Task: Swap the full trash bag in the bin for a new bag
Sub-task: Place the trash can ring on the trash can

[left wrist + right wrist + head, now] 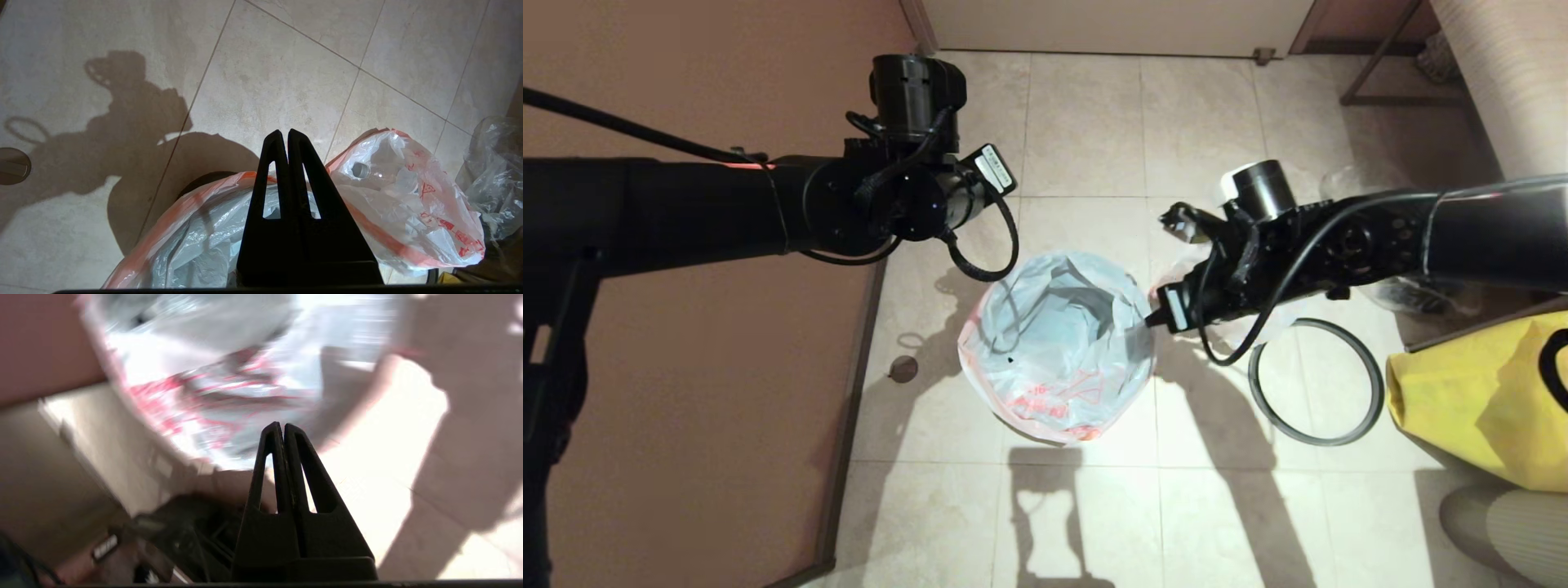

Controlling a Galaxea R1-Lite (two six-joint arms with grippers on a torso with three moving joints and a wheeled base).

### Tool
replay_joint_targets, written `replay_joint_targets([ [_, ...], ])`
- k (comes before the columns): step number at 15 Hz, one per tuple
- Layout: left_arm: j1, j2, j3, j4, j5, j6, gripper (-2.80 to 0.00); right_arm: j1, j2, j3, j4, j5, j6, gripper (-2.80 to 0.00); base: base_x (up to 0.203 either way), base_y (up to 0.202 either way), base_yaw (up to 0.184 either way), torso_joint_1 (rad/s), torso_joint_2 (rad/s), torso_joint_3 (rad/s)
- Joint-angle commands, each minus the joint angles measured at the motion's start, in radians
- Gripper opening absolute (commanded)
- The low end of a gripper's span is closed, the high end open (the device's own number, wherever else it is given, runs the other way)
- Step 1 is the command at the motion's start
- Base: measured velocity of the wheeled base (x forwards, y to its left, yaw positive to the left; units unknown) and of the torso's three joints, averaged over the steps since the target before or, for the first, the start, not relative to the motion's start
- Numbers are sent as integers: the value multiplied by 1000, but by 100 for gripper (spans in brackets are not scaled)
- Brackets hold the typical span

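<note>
From where I sit, the left gripper [284, 136] hangs above the floor [1086, 523] on the left side of the bin [204, 179], its jaws pressed together on nothing. It does not touch the plastic that I can see.

In the middle stands the bin, almost wholly hidden: only a dark sliver of its wall shows in the left wrist view. The new bag [1058, 343] lines it, mouth open and facing straight up, orange-red band and red print folded outward over the rim. So its long axis runs vertically, down into the pail, and nothing shows inside it.

Just right of the bin the right gripper [282, 428] is near the folded-over edge, jaws likewise closed and empty, with its tips pointing toward the bin.

Behind that arm the full trash bag [404, 196] lies on the floor just beside the bin, slumped on its side with a bottle visible through the film. Its length runs roughly along the floor, though I cannot tell which way its mouth points. Farther right the loose grey ring [1316, 382] lies flat on the tiles, apart from the bin.

My reading: the old bag is out and the fresh one is seated and cuffed. What remains is fitting the ring over the rim to clamp the liner.
</note>
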Motion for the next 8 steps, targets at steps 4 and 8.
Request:
replay_joint_targets([
  [4, 0, 14, -42, 67, 3, -7, -280, -355, 53, 60, 15, -33, 72, -280, 0, 0, 0, 0, 0, 0],
  [8, -18, 38, -42, 68, 4, -7, -280, -525, 277, 31, -8, -81, -29, -280, 0, 0, 0, 0, 0, 0],
])
